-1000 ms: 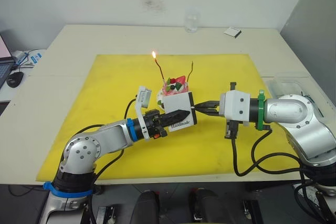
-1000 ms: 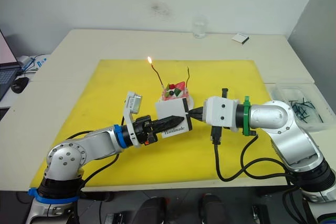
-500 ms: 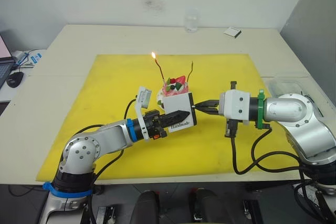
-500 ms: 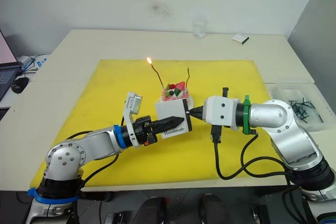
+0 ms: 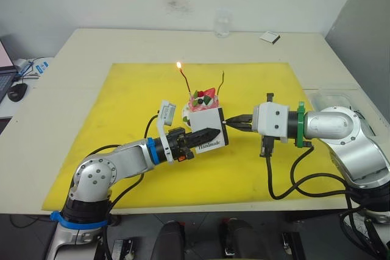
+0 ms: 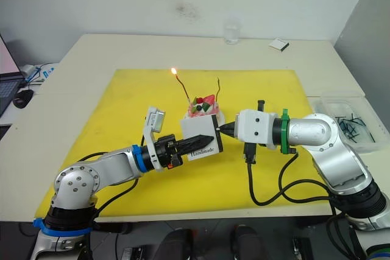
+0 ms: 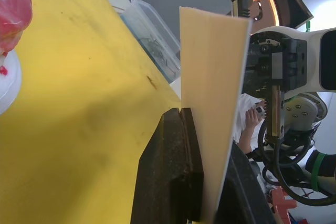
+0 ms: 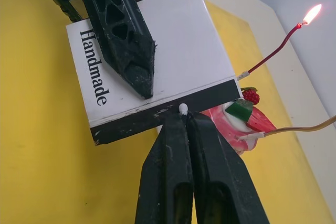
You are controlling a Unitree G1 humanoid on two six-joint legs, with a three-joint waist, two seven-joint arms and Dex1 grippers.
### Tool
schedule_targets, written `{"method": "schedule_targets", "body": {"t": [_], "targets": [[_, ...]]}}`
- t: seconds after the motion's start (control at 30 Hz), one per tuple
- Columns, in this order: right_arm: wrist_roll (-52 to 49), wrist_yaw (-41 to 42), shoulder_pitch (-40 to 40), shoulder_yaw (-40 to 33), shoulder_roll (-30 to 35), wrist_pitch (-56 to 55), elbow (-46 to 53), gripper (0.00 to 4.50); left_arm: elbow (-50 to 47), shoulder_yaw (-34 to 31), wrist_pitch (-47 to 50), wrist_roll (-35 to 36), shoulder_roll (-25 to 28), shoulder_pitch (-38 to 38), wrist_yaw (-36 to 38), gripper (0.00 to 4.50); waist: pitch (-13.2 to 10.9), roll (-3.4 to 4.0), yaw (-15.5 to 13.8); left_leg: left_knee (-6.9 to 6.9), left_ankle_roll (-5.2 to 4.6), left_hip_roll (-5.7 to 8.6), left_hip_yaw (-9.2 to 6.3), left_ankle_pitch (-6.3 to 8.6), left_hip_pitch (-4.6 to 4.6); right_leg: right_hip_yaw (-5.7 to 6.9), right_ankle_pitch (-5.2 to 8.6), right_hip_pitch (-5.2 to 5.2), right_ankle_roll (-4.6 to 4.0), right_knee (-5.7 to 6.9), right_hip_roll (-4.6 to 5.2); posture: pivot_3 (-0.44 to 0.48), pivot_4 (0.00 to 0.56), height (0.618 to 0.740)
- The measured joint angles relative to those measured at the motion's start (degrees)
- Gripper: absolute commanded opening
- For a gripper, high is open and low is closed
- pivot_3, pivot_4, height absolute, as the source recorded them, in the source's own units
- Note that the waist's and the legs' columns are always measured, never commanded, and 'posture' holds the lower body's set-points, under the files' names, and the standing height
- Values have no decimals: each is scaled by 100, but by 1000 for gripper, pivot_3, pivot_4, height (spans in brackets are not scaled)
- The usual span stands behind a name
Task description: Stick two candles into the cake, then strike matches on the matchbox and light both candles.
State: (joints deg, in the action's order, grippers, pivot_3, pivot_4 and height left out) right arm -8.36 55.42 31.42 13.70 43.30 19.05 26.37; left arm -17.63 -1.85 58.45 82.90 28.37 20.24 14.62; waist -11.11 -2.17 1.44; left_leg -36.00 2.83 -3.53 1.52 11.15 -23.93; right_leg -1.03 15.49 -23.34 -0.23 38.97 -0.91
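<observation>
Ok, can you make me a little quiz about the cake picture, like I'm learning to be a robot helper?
1. True or false: both candles in the cake are burning.
2. Which gripper holds the matchbox? A) left gripper B) right gripper C) neither
3. Fill in: the match head in the right gripper touches the matchbox's dark ____ strip.

Key:
1. False. The lit candle has a flame; the unlit candle has none.
2. A. The left gripper is shut on the matchbox.
3. Striking.
</observation>
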Motion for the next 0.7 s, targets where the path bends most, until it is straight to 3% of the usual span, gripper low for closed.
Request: {"method": "schedule_targets", "body": {"t": [0.1, 0.2, 0.27, 0.33, 0.43, 0.7], "targets": [[87, 75, -213, 32, 151, -91, 109, 29, 23, 10, 46, -3, -7, 89, 4, 0, 0, 0, -5, 0, 0, 1, -1, 0, -1, 1, 0, 0, 0, 0, 0, 0, 150, 740], [-17, 558, -923, 47, 815, 11, 457, 29, 252, -174, 92, 379, 27, 689, -5, 0, -4, -7, -129, -5, 0, 2, -10, 0, -7, 14, 1, 2, 0, -2, -1, 0, 150, 740], [-336, 936, -1577, -145, 1315, 139, 790, 29, 348, -588, 107, 766, 350, 1068, 20, 0, -3, -4, -143, -3, -1, 5, 3, 1, -1, 4, 2, 4, 2, -4, 0, 0, 150, 740], [-499, 1000, -1719, -486, 1469, 170, 888, 29, 407, -796, 129, 842, 534, 941, 18, 0, 3, 7, -46, -1, -2, 1, 13, 1, 21, -15, 0, 6, 8, -2, 10, 0, 150, 740], [-622, 875, -1410, -752, 1375, 236, 815, 29, 302, -615, 271, 860, 509, 367, 6, 0, 0, 1, 48, -5, -1, -3, 11, 1, 22, -10, -8, 8, 17, 0, 11, 0, 150, 740], [-372, -159, 147, -736, 132, 542, -430, 29, -333, -473, 387, 710, 804, -506, 266, 0, -4, -6, 19, -6, 0, -5, -3, -3, 15, 0, -12, 7, -8, 6, 5, 0, 150, 740]]}}
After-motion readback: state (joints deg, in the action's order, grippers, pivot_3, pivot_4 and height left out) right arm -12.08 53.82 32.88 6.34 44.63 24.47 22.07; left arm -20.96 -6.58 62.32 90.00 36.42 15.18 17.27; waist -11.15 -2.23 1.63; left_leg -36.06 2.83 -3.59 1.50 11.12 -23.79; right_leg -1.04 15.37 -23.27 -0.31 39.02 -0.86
